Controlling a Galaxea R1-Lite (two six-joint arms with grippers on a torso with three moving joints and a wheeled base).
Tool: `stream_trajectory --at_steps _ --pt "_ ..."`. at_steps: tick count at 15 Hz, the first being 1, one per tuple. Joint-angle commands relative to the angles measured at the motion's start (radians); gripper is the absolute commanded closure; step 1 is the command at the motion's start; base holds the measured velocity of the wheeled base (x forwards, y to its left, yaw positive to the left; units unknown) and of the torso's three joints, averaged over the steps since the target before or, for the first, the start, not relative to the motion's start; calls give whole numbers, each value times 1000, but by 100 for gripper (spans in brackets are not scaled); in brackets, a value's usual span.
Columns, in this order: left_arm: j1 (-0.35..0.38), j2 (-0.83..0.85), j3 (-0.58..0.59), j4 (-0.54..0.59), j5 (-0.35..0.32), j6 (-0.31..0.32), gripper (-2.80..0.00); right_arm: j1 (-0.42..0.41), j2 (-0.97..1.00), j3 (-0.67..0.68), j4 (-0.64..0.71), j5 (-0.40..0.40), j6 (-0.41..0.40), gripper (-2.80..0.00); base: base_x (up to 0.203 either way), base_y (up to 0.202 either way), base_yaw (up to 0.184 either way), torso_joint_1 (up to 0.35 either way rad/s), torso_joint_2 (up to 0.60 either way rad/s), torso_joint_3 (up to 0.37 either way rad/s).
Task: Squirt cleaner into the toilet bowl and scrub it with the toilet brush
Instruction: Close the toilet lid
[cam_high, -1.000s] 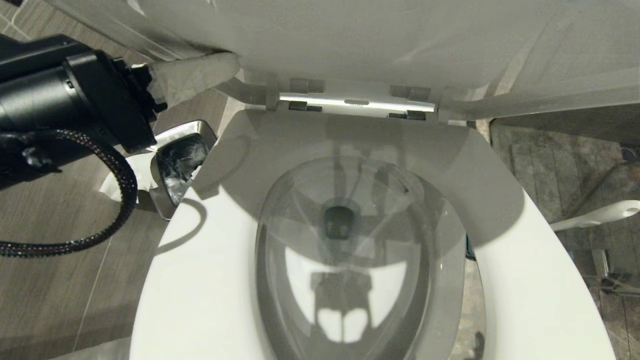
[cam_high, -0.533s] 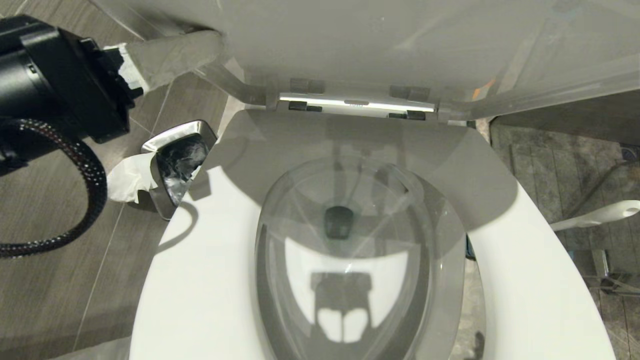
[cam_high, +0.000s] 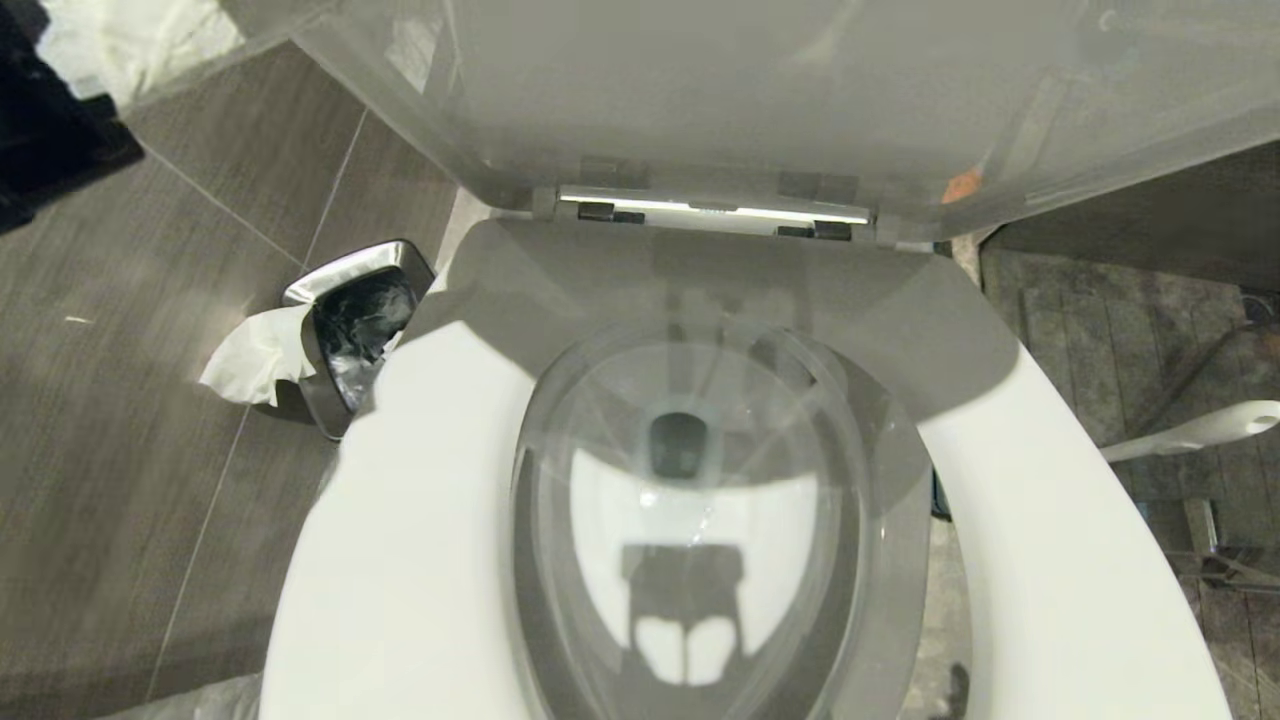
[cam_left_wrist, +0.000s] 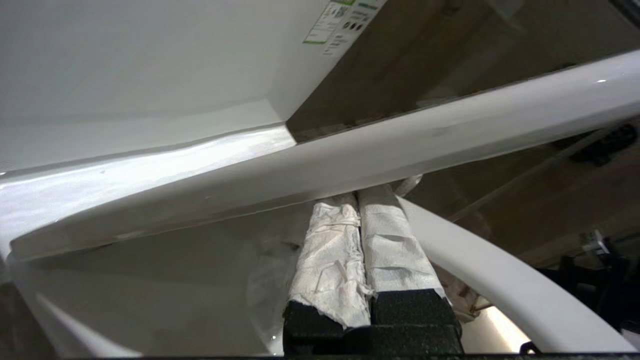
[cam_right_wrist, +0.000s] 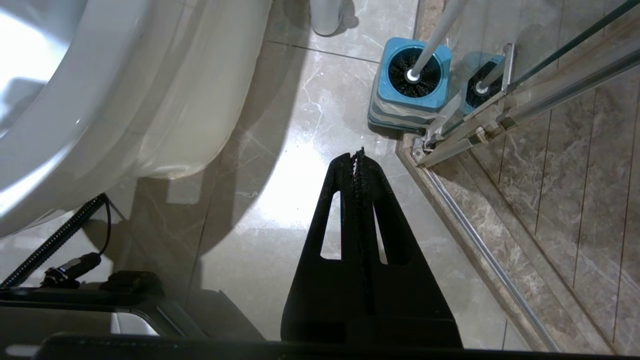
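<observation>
The toilet bowl (cam_high: 690, 520) fills the head view, its white seat (cam_high: 400, 560) down and the lid (cam_high: 750, 90) tilted up at the back. My left gripper (cam_left_wrist: 357, 197) is shut, its paper-wrapped fingers (cam_left_wrist: 395, 250) pressed together with their tips against the underside of the lid's edge (cam_left_wrist: 400, 142); in the head view the fingers (cam_high: 140, 45) show at the top left corner. The toilet brush (cam_right_wrist: 411, 75) stands in its blue base on the floor right of the bowl, its handle (cam_high: 1195, 432) leaning out. My right gripper (cam_right_wrist: 357, 157) hangs shut and empty just short of it. No cleaner shows.
A small steel bin (cam_high: 355, 320) with tissue (cam_high: 255, 355) hanging from it stands on the floor left of the bowl. A glass shower door with a metal rail (cam_right_wrist: 500, 115) runs close beside the brush. A black cable (cam_right_wrist: 55, 240) lies by the bowl's foot.
My left arm has swung up and away to the top left corner of the head view, and the lid has tilted up further with it. The shadow on the seat has drawn back.
</observation>
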Motion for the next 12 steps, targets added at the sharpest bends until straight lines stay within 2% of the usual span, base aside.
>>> stream_trajectory --at_steps 1,12 --pt "-39 -23 -12 -1 5 -2 0 -1 0 0 0 0 0 0 0 0 0 0 0 0" --pt "-41 -34 -39 21 5 -2 0 0 0 0 0 0 0 0 0 0 0 0 0 0"
